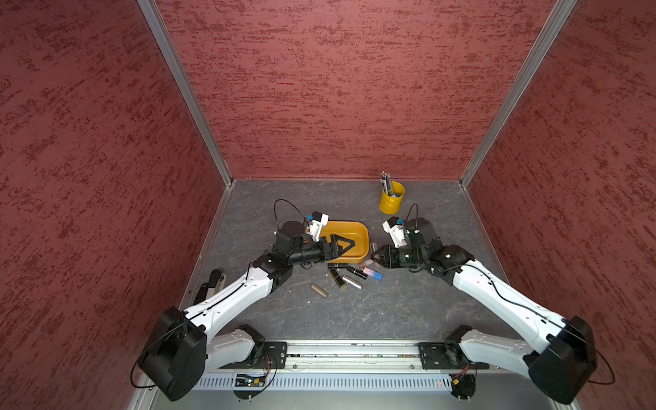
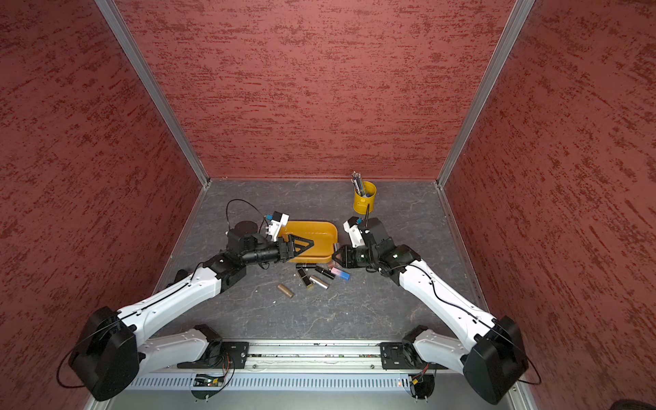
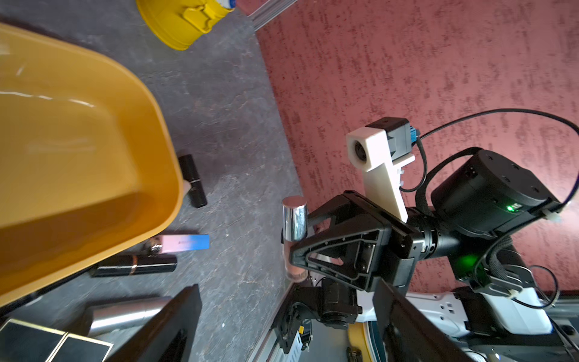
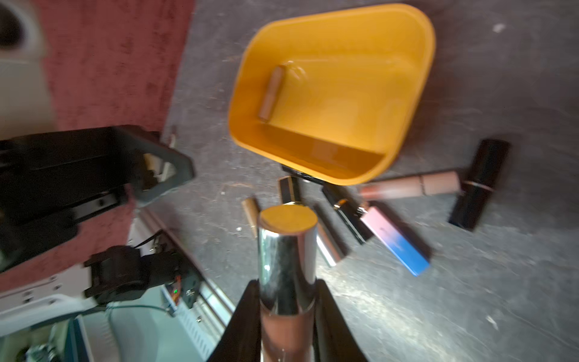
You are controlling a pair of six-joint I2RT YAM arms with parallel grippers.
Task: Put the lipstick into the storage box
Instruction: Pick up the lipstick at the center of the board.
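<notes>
The left gripper (image 1: 346,245) hangs spread over the storage box (image 1: 351,224) at the middle of the worktop (image 1: 390,312), a tan tube (image 4: 271,94) lying inside, loose tubes (image 1: 346,277) crowding its near wall, while just off its right end the right gripper (image 1: 376,255) pinches the chrome-capped lipstick (image 4: 286,250).

A yellow pen cup (image 1: 391,203) (image 2: 364,201) stands upright near the far edge of the grey marbled tabletop (image 1: 408,305), right of centre in both top views. It holds a bunch of pencils (image 1: 386,181). Mottled red walls (image 1: 337,88) enclose the table on three sides, joined by aluminium posts (image 1: 184,92). A metal rail (image 1: 355,355) runs along the near edge
</notes>
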